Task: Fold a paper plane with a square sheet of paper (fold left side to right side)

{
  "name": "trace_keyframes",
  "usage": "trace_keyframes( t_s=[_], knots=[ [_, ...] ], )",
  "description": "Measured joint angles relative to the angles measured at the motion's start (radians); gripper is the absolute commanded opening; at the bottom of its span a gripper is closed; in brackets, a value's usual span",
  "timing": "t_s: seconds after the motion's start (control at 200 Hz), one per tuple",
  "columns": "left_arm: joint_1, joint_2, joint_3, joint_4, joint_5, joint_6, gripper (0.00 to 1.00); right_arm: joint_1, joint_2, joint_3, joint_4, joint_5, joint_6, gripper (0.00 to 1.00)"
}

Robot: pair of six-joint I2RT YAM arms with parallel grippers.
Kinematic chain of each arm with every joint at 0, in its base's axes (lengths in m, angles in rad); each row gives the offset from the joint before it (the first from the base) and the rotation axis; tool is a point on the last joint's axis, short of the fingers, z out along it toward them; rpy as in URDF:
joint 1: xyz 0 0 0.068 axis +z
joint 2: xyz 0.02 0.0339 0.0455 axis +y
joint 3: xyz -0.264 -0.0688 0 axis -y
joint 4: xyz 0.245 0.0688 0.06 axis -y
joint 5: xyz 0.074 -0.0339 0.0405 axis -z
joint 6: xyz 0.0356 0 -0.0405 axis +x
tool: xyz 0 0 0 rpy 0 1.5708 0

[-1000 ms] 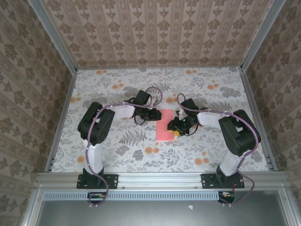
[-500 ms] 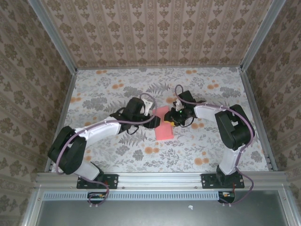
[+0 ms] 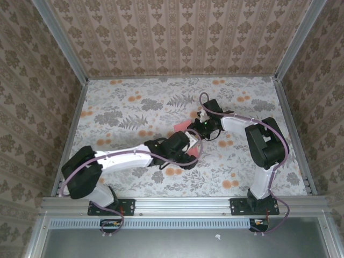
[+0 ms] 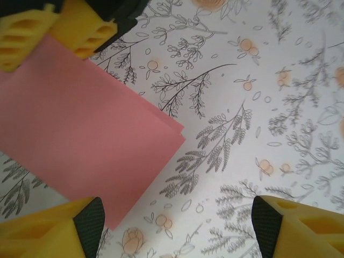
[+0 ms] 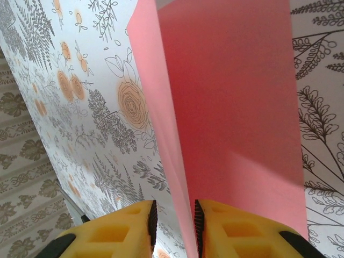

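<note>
compared with half a second ago, the left arm (image 3: 121, 158) has risen higher and lies stretched across the near part of the table (image 3: 123, 107). its left gripper (image 4: 176, 223) has gone from the far left side of the sheet of paper (image 4: 80, 145) to the sheet's near end. the right gripper (image 3: 203, 129) has moved a little more toward the far edge of the table. one second ago the sheet was a flat pink rectangle; now, seen from above, the left gripper covers its middle and pink shows only at the near and far ends.

the left gripper's fingers (image 4: 64, 228) are spread wide and hold nothing. one of them is over the near border of the sheet, and we cannot tell if it touches.

the sheet lies about in the middle of the table, folded in two, and two layers show at its free corner. its long axis runs from the near edge toward the far edge of the table, with the far end leaning a little to the left.

at the far end, the right gripper's fingers (image 5: 231, 231) are partly open around a raised pink layer that stands between them.
</note>
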Motion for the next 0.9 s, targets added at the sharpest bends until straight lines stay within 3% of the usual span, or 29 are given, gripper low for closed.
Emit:
trace_keyframes(
  t_s=[0.255, 0.425, 0.77, 0.9],
  knots=[
    [-0.043, 0.178, 0.162, -0.077, -0.127, 0.035, 0.81, 0.0, 0.0, 0.0, -0.006, 0.0, 0.0, 0.27],
    [-0.043, 0.25, 0.238, -0.129, -0.201, 0.052, 0.77, 0.0, 0.0, 0.0, -0.006, 0.0, 0.0, 0.27],
    [-0.042, 0.291, 0.272, -0.176, -0.238, 0.086, 0.19, 0.0, 0.0, 0.0, -0.015, 0.001, -0.004, 0.27],
    [-0.032, 0.283, 0.261, -0.171, -0.221, 0.077, 0.06, 0.0, 0.0, 0.0, -0.032, 0.005, -0.013, 0.29]
  ],
)
